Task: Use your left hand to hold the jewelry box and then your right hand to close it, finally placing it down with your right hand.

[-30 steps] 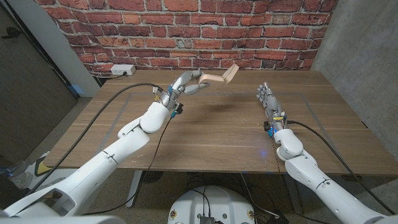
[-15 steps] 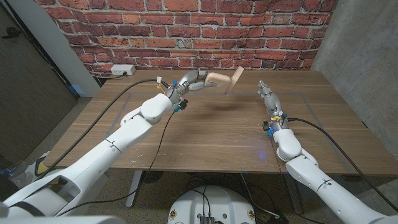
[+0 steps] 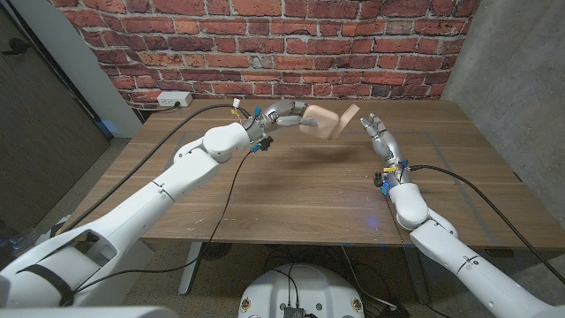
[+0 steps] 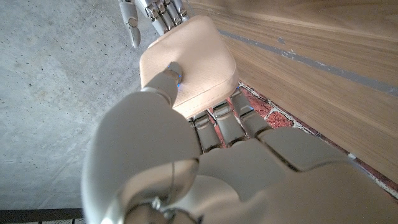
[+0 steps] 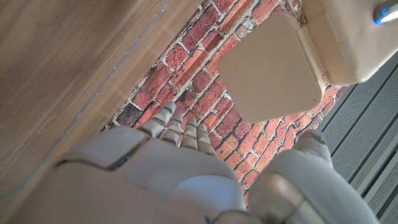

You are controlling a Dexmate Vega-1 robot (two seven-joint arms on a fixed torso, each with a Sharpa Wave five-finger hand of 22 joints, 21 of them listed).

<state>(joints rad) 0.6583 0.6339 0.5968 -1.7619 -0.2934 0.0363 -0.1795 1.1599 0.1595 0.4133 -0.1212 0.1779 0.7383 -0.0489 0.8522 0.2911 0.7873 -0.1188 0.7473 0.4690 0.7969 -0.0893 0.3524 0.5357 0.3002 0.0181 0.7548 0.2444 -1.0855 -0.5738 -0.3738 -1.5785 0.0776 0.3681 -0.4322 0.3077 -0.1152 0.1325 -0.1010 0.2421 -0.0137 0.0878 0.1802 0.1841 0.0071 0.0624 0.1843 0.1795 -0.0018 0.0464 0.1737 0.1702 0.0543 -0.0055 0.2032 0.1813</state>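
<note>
While left hand (image 3: 281,116) lifts jewelry box (image 3: 321,121), right hand (image 3: 376,130) seemingly nears lid.

The wooden table (image 3: 291,194) lay bare across the middle and lower part of the head view, leaving open room beneath both raised arms. In the upper middle of the frame the jewelry box (image 3: 323,121), lid open, hung in the left hand (image 3: 281,117) above the table. It stood just beside the right hand (image 3: 378,134), whose fingers were spread. The brick wall (image 3: 265,44) closed off the top of the frame.
</note>
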